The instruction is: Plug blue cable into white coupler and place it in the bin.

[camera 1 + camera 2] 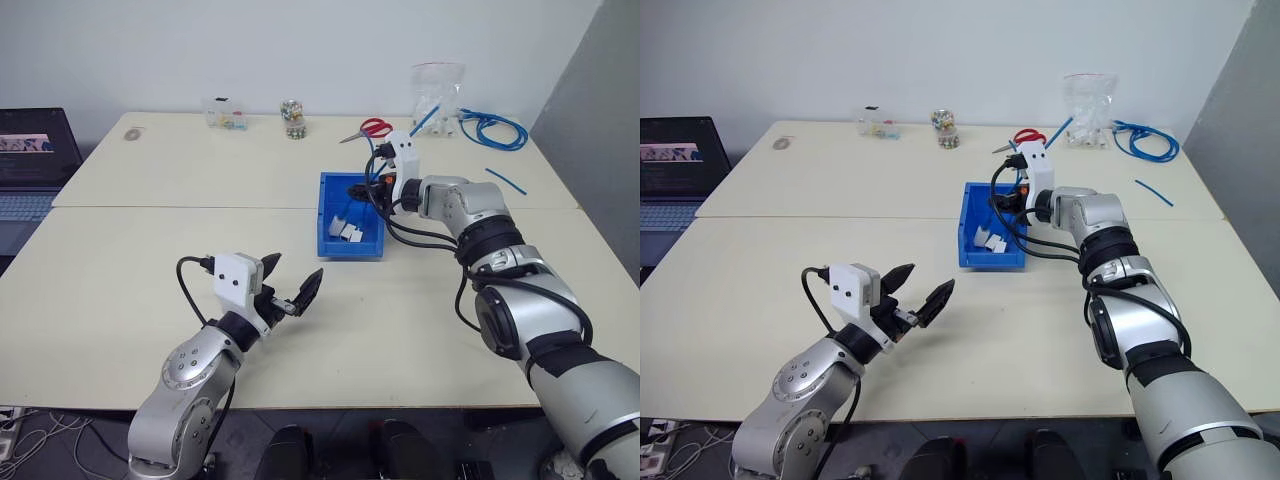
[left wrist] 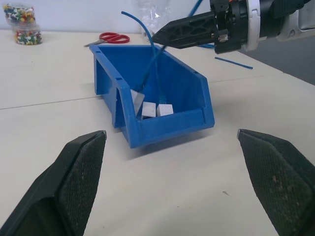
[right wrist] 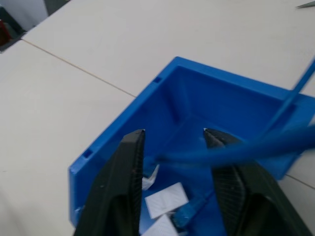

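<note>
**Cable dropping into the bin**

The right gripper [image 3: 173, 147] hovers over the bin [image 1: 328, 215], fingers parted, so the blue cable [image 2: 150, 69] and white coupler [image 2: 136, 101] settle inside. The left gripper [image 1: 290, 285], spread wide and empty, waits well apart.

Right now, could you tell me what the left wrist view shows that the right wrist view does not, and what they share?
Left wrist view alone: the open left gripper, the red scissors, a jar of coloured bits and the bin's outer front wall.

Right wrist view alone: the right gripper from behind its own fingers, open above the bin, with the table seam beyond.

Both: the bin, the blue cable running into it, and white couplers on its floor.
</note>
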Controlling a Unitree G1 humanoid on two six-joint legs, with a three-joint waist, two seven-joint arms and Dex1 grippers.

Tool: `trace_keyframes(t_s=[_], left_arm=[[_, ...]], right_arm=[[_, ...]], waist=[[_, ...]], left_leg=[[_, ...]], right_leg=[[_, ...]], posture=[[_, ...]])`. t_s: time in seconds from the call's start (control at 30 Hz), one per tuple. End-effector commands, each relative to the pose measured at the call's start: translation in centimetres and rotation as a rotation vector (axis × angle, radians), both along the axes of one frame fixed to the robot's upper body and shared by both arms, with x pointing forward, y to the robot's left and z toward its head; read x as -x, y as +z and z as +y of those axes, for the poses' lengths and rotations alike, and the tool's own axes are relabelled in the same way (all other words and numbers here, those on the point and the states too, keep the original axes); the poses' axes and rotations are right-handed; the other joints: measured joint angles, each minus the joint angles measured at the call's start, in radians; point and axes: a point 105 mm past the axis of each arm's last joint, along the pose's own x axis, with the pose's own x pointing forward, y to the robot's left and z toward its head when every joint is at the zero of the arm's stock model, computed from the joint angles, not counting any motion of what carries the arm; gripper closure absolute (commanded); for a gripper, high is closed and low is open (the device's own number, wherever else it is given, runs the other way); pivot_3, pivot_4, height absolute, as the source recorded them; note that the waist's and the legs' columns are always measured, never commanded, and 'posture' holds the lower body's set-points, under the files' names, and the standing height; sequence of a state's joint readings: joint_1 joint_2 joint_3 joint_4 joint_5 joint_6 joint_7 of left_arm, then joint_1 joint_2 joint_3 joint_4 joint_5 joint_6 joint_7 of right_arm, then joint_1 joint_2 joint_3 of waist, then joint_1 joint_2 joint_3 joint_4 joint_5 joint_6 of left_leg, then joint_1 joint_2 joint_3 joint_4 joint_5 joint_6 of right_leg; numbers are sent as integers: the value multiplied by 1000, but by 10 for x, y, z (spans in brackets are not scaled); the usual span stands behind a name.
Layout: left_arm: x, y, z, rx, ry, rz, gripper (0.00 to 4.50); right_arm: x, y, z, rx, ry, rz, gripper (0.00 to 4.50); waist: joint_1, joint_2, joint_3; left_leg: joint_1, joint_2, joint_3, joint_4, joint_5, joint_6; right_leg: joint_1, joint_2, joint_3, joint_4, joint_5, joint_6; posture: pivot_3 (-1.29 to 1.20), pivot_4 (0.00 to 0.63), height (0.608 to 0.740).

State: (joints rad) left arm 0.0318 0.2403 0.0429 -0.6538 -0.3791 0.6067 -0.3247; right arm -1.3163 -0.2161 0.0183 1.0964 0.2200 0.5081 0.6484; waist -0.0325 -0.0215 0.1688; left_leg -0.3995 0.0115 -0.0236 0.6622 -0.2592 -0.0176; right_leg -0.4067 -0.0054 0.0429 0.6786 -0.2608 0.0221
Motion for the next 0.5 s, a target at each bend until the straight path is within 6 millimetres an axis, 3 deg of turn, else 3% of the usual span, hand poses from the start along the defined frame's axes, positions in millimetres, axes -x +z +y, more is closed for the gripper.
trace_keyframes(t_s=[0.03, 0.13, 0.27, 0.4, 0.5], left_arm=[[-8, 12, 2, 3, 28, -45, 0], [-15, 11, 4, 15, 48, -26, 0], [-21, 9, 12, 31, 89, -3, 0], [-24, 6, 19, 18, 120, 17, 0], [-30, 3, 32, -35, 186, 7, 0]], right_arm=[[-9, 32, -11, -5, -48, -116, 1502], [-11, 50, -27, -2, -74, -176, 767], [-5, 56, -56, 14, -94, -204, 767], [17, 40, -94, 33, -140, -191, 767], [55, 4, -111, 85, -82, -152, 767]], waist=[[0, 0, 0], [1, 0, 0], [2, 1, 1], [6, 0, 0], [11, 0, 1]], left_leg=[[0, 0, 0, 0, 0, 0], [0, 0, 0, 0, 0, 0], [-1, 0, 0, 0, 0, 0], [-1, 1, -2, -1, 0, 0], [-2, 0, -3, -1, 0, 0]], right_leg=[[0, 0, 0, 0, 0, 0], [0, 1, 0, 0, 0, 0], [0, 0, 0, -1, 0, 0], [1, 0, 0, -3, 0, 0], [2, 0, 0, -3, 0, 0]], posture=[[0, 150, 740], [0, 150, 740], [0, 150, 740], [0, 150, 740], [0, 150, 740]])
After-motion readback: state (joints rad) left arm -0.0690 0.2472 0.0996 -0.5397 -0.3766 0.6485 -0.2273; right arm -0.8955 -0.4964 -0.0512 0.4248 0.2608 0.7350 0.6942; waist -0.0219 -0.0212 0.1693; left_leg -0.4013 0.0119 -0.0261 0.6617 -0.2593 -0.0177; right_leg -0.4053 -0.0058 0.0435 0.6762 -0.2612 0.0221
